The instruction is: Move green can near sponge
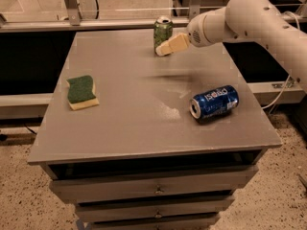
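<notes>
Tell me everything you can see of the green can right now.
The green can stands upright near the far edge of the table. It looks like aluminium, with a mottled green and pale label and a silver top. The tool is beside its lower part, tip overlapping the can's base; contact cannot be confirmed. Nothing else touches it.

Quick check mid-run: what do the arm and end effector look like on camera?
The arm is a smooth white tube with rounded joints and small dark dots on its shell. The end effector, pale tan and tapered, is beside the green can.
</notes>
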Robot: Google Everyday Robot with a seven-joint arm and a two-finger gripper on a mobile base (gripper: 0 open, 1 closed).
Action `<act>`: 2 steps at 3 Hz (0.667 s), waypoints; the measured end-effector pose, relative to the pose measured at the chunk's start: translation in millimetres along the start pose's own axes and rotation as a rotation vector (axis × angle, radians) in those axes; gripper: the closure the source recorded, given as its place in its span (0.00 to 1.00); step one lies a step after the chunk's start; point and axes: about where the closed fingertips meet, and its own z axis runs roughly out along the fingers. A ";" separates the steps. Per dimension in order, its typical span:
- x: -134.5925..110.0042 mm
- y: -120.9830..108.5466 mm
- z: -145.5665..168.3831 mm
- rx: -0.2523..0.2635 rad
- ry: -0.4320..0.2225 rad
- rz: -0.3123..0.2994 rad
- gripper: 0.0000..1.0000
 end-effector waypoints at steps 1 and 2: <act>-2.6 -7.4 30.2 -0.019 -0.069 0.053 0.00; -3.5 -20.7 55.3 -0.019 -0.128 0.080 0.00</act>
